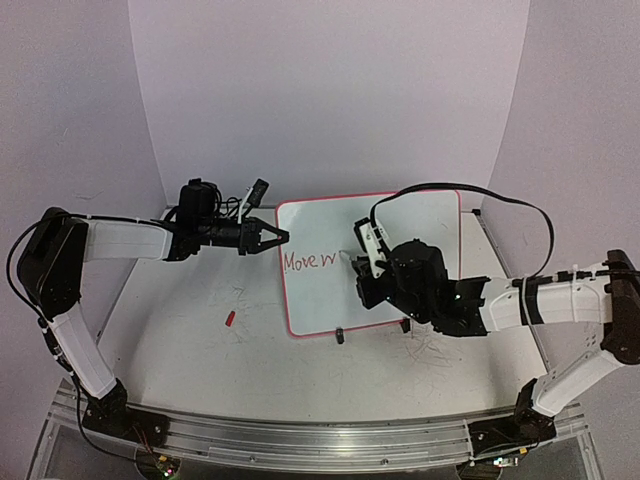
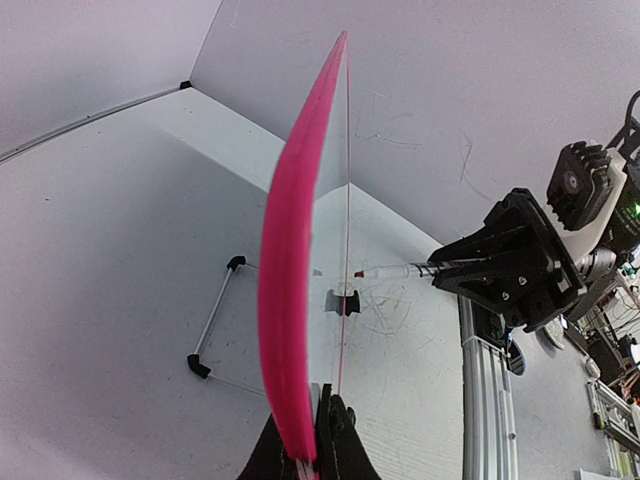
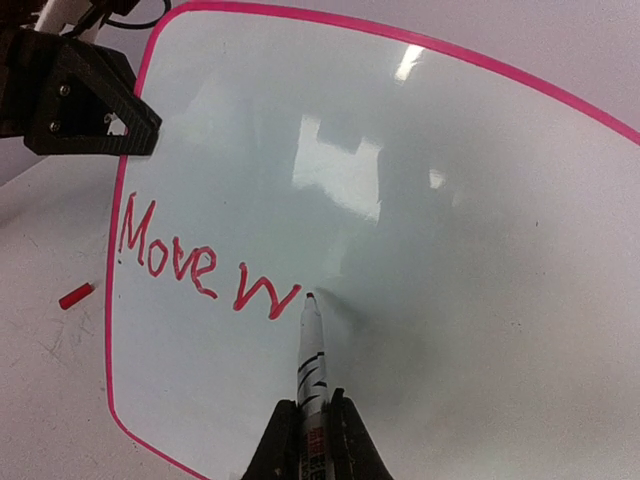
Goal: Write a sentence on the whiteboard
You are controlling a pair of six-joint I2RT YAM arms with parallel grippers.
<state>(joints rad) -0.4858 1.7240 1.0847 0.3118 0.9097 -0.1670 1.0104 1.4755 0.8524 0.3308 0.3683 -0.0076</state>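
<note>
The whiteboard (image 1: 400, 215) stands tilted at mid-table, its red rim (image 2: 285, 270) edge-on in the left wrist view. Red lettering (image 3: 195, 262) reading "Move w" runs along its left part (image 1: 308, 262). My left gripper (image 1: 283, 237) is shut on the board's left rim (image 2: 315, 440), and it also shows in the right wrist view (image 3: 140, 125). My right gripper (image 3: 312, 420) is shut on a white marker (image 3: 311, 350). The marker's red tip sits just past the last stroke of the "w", at or very near the surface. From the left wrist view, the marker (image 2: 395, 271) points at the board's face.
A red marker cap (image 1: 229, 319) lies on the table left of the board. Two black clip feet hold the board's lower edge. Grey scribble marks (image 1: 440, 350) cover the table at front right. A thin rod with black ends (image 2: 215, 320) lies behind the board.
</note>
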